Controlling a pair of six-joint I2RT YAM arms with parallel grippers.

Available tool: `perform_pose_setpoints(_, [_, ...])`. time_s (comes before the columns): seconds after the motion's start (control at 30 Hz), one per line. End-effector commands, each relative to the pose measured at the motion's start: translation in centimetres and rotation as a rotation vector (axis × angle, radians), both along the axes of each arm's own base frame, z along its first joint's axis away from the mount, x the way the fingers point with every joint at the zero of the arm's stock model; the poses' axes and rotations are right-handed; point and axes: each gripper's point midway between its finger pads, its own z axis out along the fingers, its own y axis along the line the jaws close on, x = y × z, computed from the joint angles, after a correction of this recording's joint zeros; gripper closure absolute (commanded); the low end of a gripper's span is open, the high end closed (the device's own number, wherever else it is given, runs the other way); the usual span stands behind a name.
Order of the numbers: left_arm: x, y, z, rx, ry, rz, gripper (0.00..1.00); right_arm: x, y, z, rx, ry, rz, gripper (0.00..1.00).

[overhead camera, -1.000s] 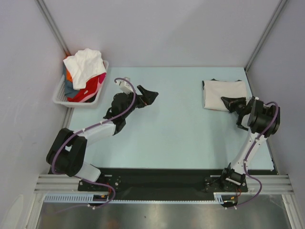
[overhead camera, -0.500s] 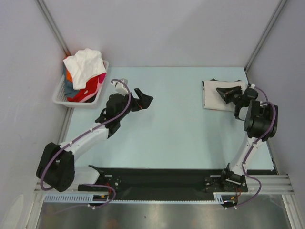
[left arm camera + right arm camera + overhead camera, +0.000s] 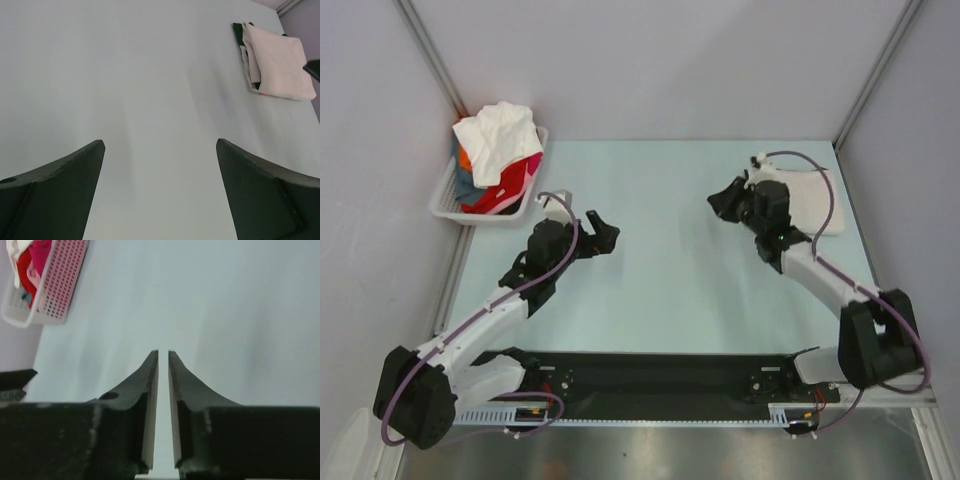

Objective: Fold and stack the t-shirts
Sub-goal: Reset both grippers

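Observation:
A folded cream t-shirt (image 3: pixel 812 203) with dark green edges lies at the table's far right, partly behind my right arm. It also shows in the left wrist view (image 3: pixel 277 67). A pile of unfolded t-shirts, white (image 3: pixel 500 140), red (image 3: pixel 510 185) and orange, fills the basket. My left gripper (image 3: pixel 602 234) is open and empty over bare table left of centre; its jaws stand wide apart (image 3: pixel 160 142). My right gripper (image 3: pixel 720 200) is just left of the folded shirt, pointing left, jaws nearly together with nothing between them (image 3: pixel 163 352).
The white slotted basket (image 3: pixel 448 200) sits at the far left corner, also in the right wrist view (image 3: pixel 55 287). Grey walls and metal posts close in the back and sides. A black rail runs along the near edge (image 3: pixel 650 375).
My right arm has swung from over the folded shirt leftward toward the table's middle. My left arm has drawn back toward the near left, its gripper staying open.

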Motion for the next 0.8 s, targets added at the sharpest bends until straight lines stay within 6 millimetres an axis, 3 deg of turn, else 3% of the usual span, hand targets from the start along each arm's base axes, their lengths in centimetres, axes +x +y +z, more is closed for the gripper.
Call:
perform_pose_setpoints(0.0, [-1.8, 1.2, -0.8, 0.02, -0.025, -0.001, 0.0, -4.0, -1.8, -0.6, -0.276, -0.073, -0.107, 0.79])
perform_pose_setpoints(0.07, [-2.6, 1.5, -1.5, 0.021, -0.03, -0.007, 0.0, -6.2, -1.4, -1.8, -0.291, -0.06, -0.084, 0.61])
perform_pose_setpoints(0.1, [-3.5, 1.8, -2.5, 0.022, -0.028, -0.015, 0.0, -7.5, -0.9, -0.5, -0.28, -0.099, -0.077, 0.3])
perform_pose_setpoints(0.13, [-3.9, 1.9, -2.9, 0.025, -0.029, -0.021, 0.0, -8.7, -1.6, -2.1, -0.309, -0.069, -0.095, 0.15])
perform_pose_setpoints(0.17, [-4.3, 2.0, -3.3, 0.028, -0.03, -0.029, 0.0, -9.5, -1.7, -2.2, -0.318, -0.068, -0.11, 0.04])
perform_pose_setpoints(0.23, [-5.6, 2.3, -4.3, 0.033, -0.038, -0.054, 0.0, -11.3, -2.6, -1.8, -0.328, -0.085, -0.133, 0.0])
perform_pose_setpoints(0.33, [-7.0, 2.6, -5.6, 0.041, -0.043, -0.084, 0.0, -13.3, -3.3, -3.1, -0.309, -0.071, -0.125, 0.0])
perform_pose_setpoints(0.37, [-7.4, 2.7, -6.3, 0.049, -0.034, -0.087, 0.0, -13.9, -3.7, -4.9, -0.319, -0.042, -0.121, 0.0])
perform_pose_setpoints(0.47, [-7.8, 3.2, -6.2, 0.047, -0.039, -0.071, 0.0, -14.8, -4.3, -6.7, -0.313, -0.013, -0.133, 0.0])
perform_pose_setpoints(0.5, [-7.9, 3.3, -6.1, 0.042, -0.043, -0.069, 0.0, -15.3, -4.6, -8.4, -0.324, 0.014, -0.135, 0.0])
perform_pose_setpoints(0.77, [-7.5, 3.1, -5.9, 0.023, -0.062, -0.06, 0.0, -15.3, -3.8, -7.7, -0.288, -0.034, -0.108, 0.0])
